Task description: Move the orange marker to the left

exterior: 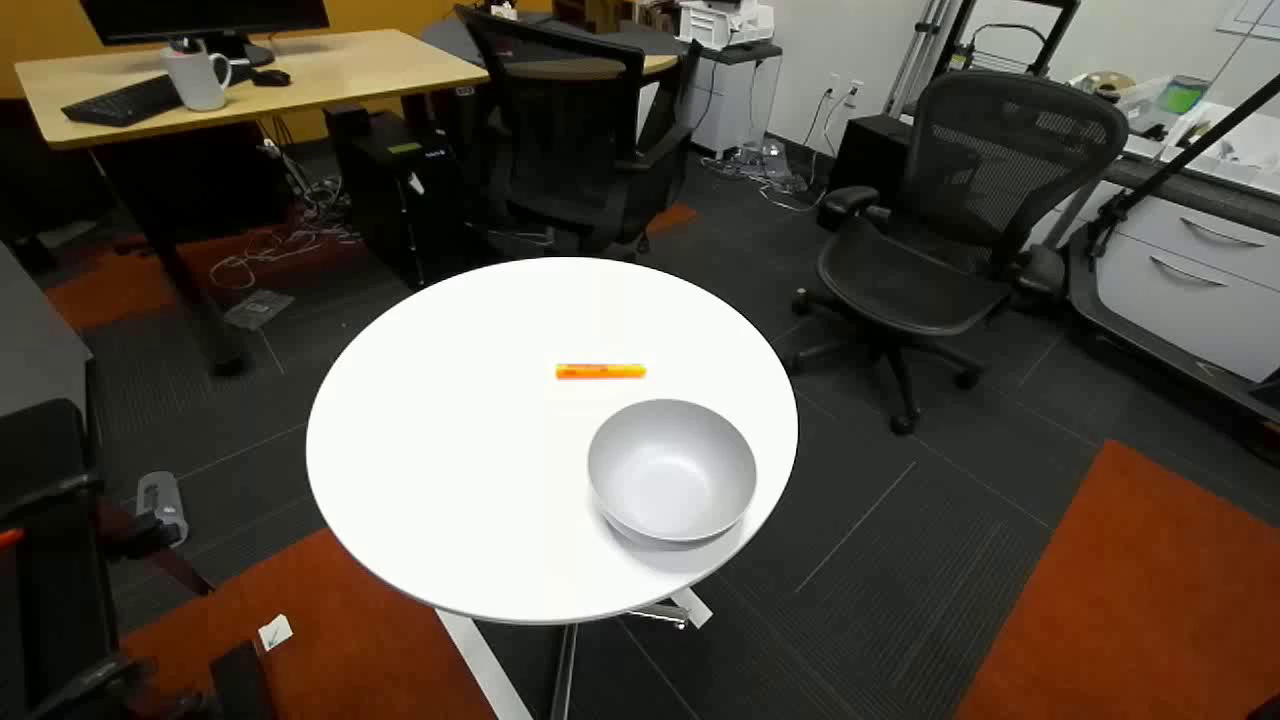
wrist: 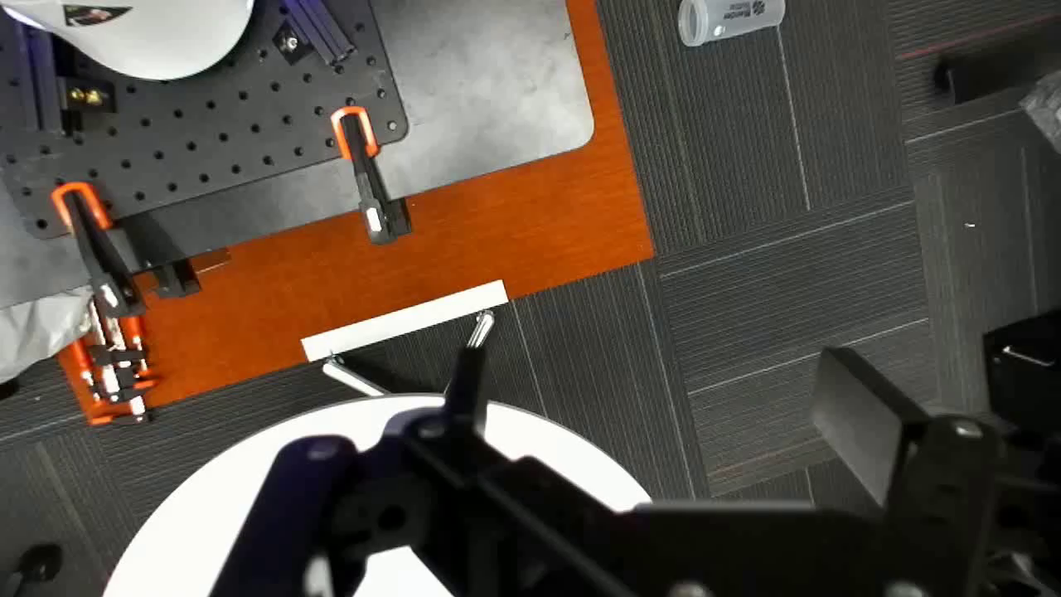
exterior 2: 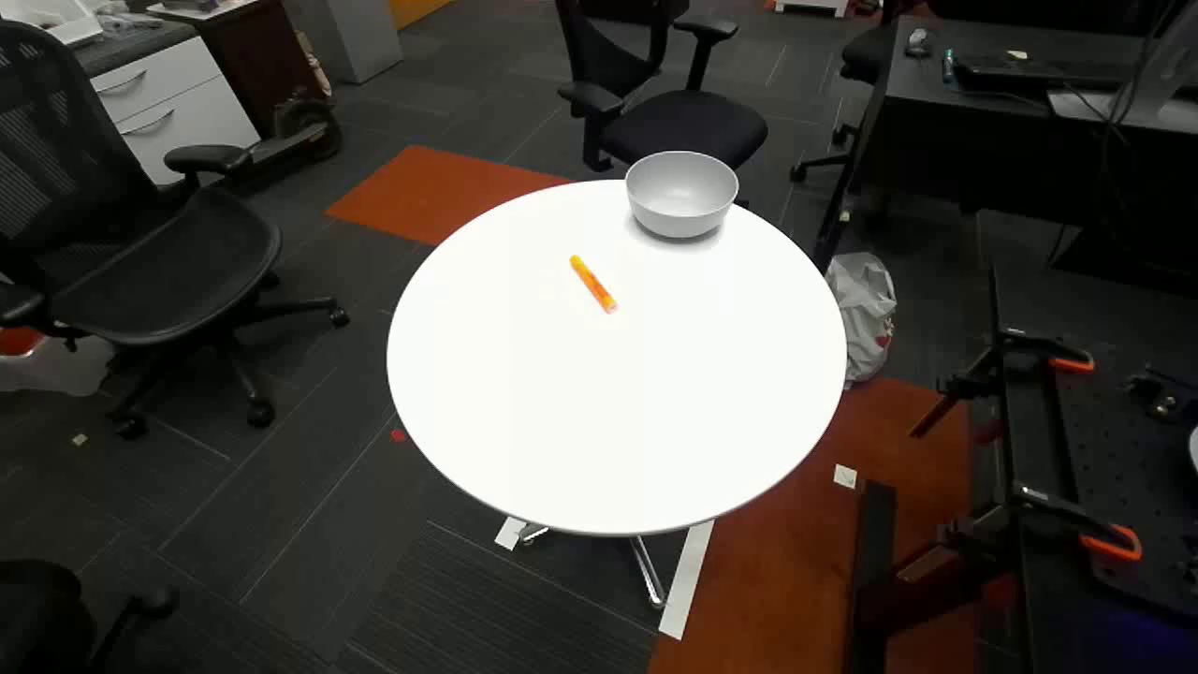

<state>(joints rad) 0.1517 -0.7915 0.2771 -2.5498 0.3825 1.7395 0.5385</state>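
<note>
Dark carpet [exterior 2: 309,510] with orange patches covers the floor. In an exterior view a pale wooden desk [exterior: 380,60] stands well apart from a round white table [exterior: 450,430], and a black office chair [exterior: 915,280] stands near the table. A pale plastic bag [exterior 2: 859,318] sits on the floor in an exterior view, seen just past the table's edge; what is inside it cannot be told. In the wrist view the gripper [wrist: 653,373] has its jaws spread wide with nothing in their grip; carpet and part of the table's rim show through the gap. In both exterior views a grey bowl [exterior: 672,480] stands upright on the table close to the edge, its smooth inside bare down to the bottom. A clear bottle [wrist: 729,21] lies on its side on the carpet in the wrist view, partly cut off. A white mug [exterior: 197,78] stands upright on the desk, its contents out of sight. Smallest is the orange marker [exterior: 600,371], lying flat on the table, near the bowl but apart from it, and closer to the table's middle than the bowl is.
</note>
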